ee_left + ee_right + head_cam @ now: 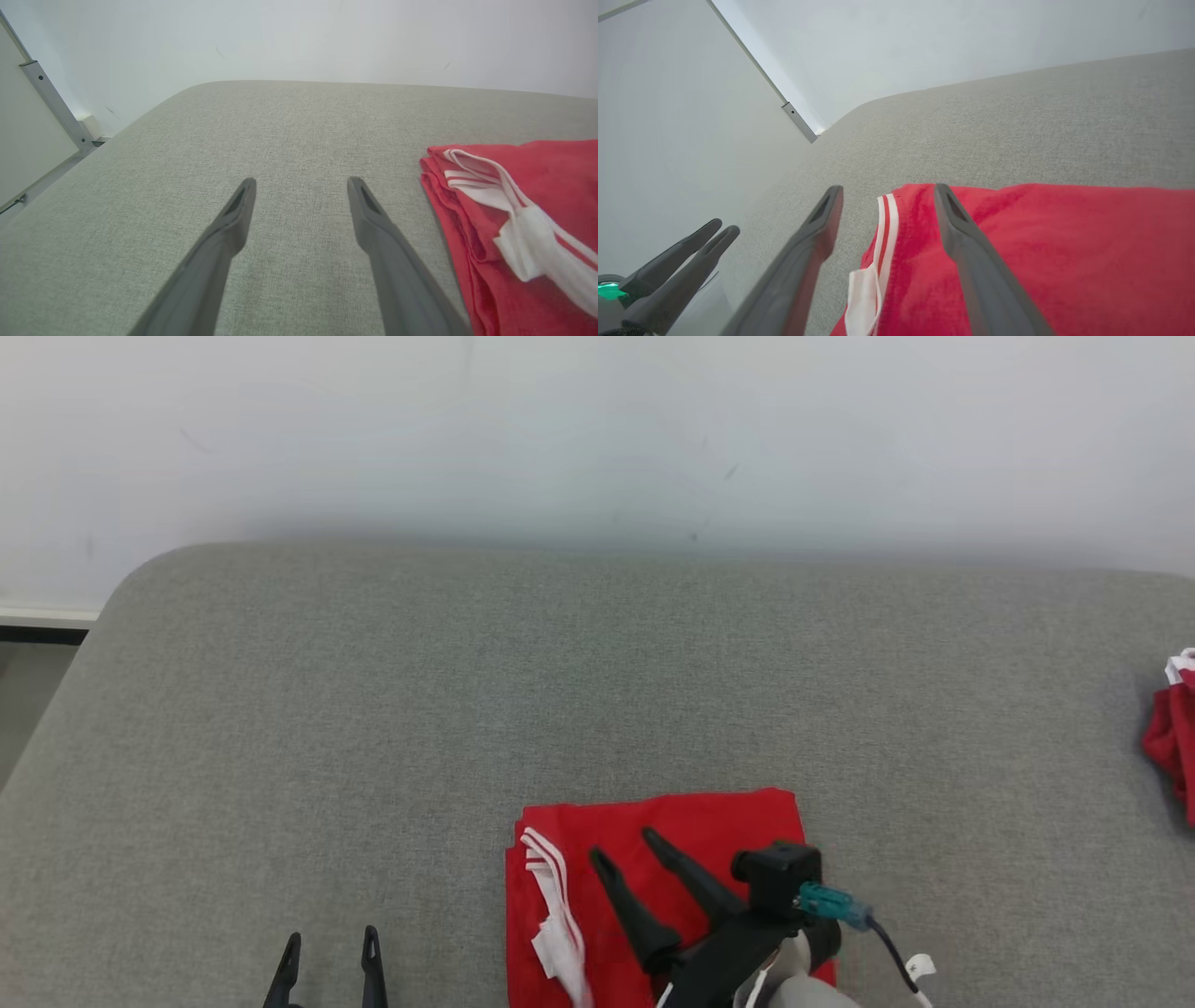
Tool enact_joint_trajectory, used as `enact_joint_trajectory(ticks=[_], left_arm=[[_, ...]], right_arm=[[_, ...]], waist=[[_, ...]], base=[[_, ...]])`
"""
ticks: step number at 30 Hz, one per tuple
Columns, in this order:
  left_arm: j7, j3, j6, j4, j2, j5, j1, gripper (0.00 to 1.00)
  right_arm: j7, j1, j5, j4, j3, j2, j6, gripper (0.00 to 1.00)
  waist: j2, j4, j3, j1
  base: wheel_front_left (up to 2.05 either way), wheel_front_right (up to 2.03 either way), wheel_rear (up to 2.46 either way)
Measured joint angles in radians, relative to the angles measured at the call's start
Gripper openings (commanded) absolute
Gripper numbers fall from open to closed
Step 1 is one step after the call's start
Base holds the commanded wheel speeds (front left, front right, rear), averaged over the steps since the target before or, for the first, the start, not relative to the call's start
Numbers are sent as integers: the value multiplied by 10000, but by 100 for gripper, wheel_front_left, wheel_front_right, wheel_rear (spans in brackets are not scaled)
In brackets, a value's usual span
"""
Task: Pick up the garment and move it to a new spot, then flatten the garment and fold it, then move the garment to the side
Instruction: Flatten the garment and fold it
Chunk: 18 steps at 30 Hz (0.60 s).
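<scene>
At your lower left the left gripper hangs wide open and empty over bare worktop, while the folded red garment lies near the front edge under your right gripper, also spread and holding nothing, so pinching only the top layer could drag the fold apart.

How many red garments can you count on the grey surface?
2. A folded red garment lies at the near edge, below the open right claw. A second red garment sits bunched at the far right, cut off by the picture's edge; more may lie beyond it.
</scene>
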Motion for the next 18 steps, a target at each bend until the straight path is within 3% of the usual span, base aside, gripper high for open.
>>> enact_joint_trajectory(ticks=[10, 18], left_arm=[[-2, 67, -59, -4, -2, 61, 61, 100], [-2, 207, -105, -75, 0, 105, 205, 100]], right_arm=[[-263, 79, -449, 71, -1202, -447, 0, 100], [-272, 1037, -2416, -412, -3634, -646, 0, 100]], waist=[[0, -308, -192, 0], [0, -643, -344, 0]], base=[[0, 0, 0], [0, 0, 0]])
